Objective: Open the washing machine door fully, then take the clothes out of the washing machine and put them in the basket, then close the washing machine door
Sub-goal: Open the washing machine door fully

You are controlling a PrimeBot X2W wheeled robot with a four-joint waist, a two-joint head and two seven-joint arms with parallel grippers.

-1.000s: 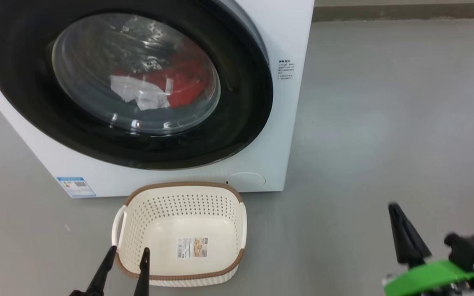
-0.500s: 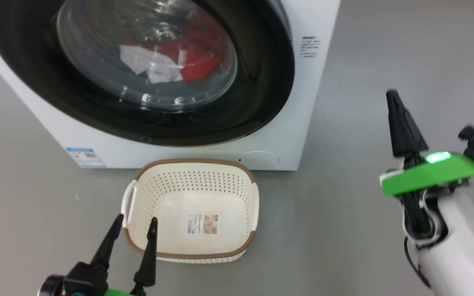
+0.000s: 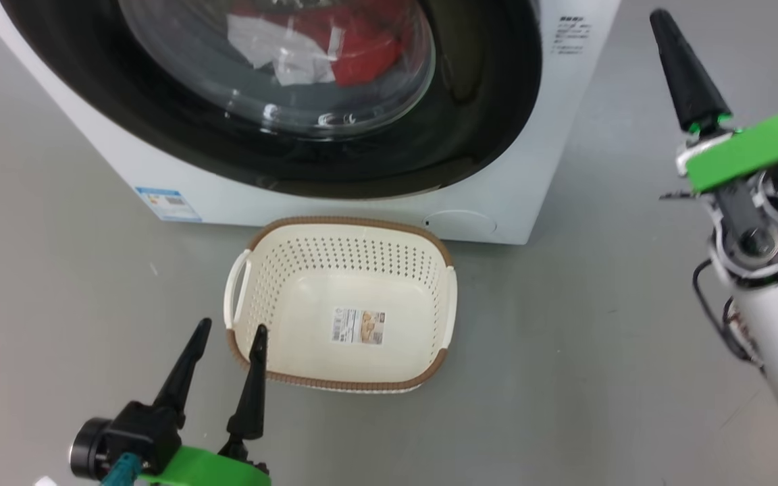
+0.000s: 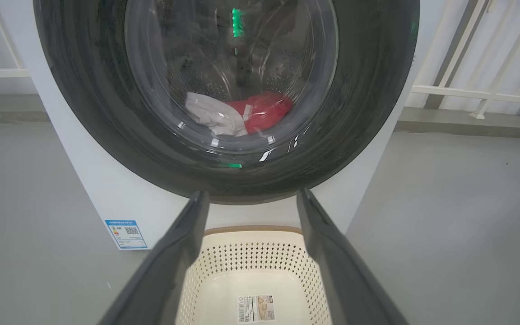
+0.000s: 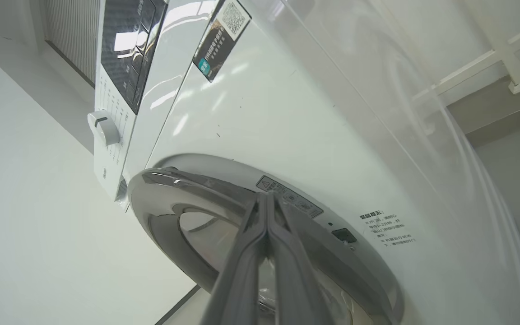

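R gripper [image 3: 662,23], fingers pinched shut on nothing, has lifted to approx 3 o'clock of the washing machine door [image 3: 483,101]. Looks set to hook its edge, as the door isn't swung wide yet. Glossy black rim, bulging clear glass, soft red/white clothes [image 3: 362,47] behind. Perforated cream basket [image 3: 348,221] at 6 o'clock, empty. L gripper [image 3: 234,329] is spread wide at the basket's 8.

The washing machine [image 3: 517,196] is white, with a blue label sticker [image 3: 168,204]. The washing machine door [image 3: 490,101] has a glossy black rim. The clothes [image 3: 362,50] are red and white. The basket [image 3: 352,221] is cream, perforated and brown-rimmed. The floor [image 3: 598,337] is grey.
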